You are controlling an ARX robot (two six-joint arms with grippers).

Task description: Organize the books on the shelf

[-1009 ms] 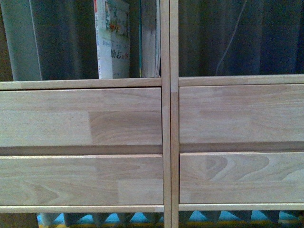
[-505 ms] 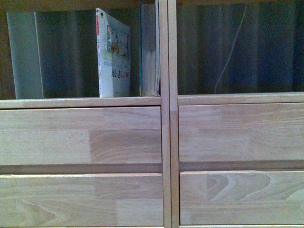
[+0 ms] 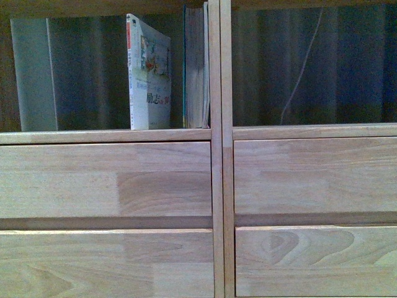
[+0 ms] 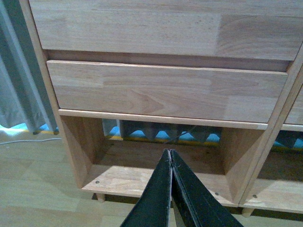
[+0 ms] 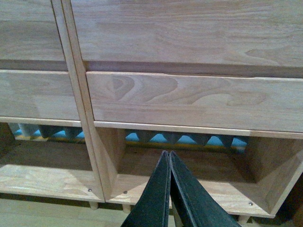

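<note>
Two paperbacks stand in the shelf [image 3: 216,186] bay left of its central upright — thicker book [image 3: 196,68] against the upright, white book [image 3: 149,74] apart, leaning. Light, floppy covers; pinch near spine. Left gripper [image 4: 170,158] and right gripper [image 5: 169,158] pressed closed — empty, low by the bottom cubbies.

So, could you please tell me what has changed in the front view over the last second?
The camera view rose: the light-wood shelving unit now sits lower in frame, the open base is out of sight, and more of the white-covered paperback and the thicker yellowed-page book shows. Both books stand as before. Nothing was gripped or released.
</note>
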